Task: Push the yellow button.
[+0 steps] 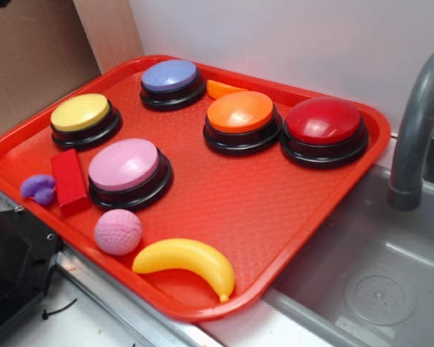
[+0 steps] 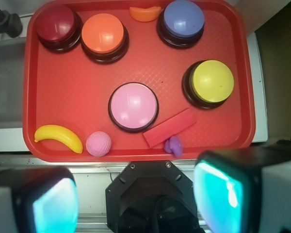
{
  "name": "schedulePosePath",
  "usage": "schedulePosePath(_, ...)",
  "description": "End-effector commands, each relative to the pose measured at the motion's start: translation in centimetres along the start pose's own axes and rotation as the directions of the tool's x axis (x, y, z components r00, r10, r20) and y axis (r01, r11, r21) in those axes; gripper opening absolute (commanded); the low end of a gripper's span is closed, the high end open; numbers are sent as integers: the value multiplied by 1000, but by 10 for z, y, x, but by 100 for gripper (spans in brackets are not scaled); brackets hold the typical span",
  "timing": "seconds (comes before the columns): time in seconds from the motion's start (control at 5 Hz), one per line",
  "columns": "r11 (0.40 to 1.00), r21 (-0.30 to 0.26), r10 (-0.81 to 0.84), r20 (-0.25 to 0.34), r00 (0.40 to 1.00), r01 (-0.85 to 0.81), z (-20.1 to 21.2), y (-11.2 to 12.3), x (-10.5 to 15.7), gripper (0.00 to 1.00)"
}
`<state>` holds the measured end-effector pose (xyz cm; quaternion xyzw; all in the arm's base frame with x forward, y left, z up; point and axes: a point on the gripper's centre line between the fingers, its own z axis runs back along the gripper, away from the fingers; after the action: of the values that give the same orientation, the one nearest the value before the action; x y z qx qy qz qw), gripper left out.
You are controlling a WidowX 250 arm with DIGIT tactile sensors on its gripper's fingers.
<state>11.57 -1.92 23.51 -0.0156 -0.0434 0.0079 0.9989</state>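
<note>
While the yellow button (image 2: pixel 212 81) sits untouched at the right of the red tray (image 2: pixel 53 97) in the wrist view, the gripper (image 2: pixel 136 204) hangs wide open and empty at the bottom edge, so the whole approach and press appear to remain.

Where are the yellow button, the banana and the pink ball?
yellow button (image 1: pixel 80 113), exterior view, on the middle of its domed top.
banana (image 1: pixel 188 257), exterior view, on the middle of its curved body.
pink ball (image 2: pixel 98 143), wrist view, on the middle of its dimpled surface.
</note>
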Motion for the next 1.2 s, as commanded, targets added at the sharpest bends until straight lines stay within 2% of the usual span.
schedulePosePath(0.0,1000,0,0,0,1000,0,0,0,0,100)
schedulePosePath(0.2,982,39,188,-41,981,-187,-24,43,35,100)
schedulePosePath(0.4,948,103,302,13,953,-302,-47,86,67,100)
schedulePosePath(0.6,926,137,351,36,936,-353,-87,120,82,100)
schedulePosePath(0.8,927,117,352,45,935,-355,-123,138,85,100)
schedulePosePath(1.0,929,156,330,61,942,-336,-148,139,92,100)
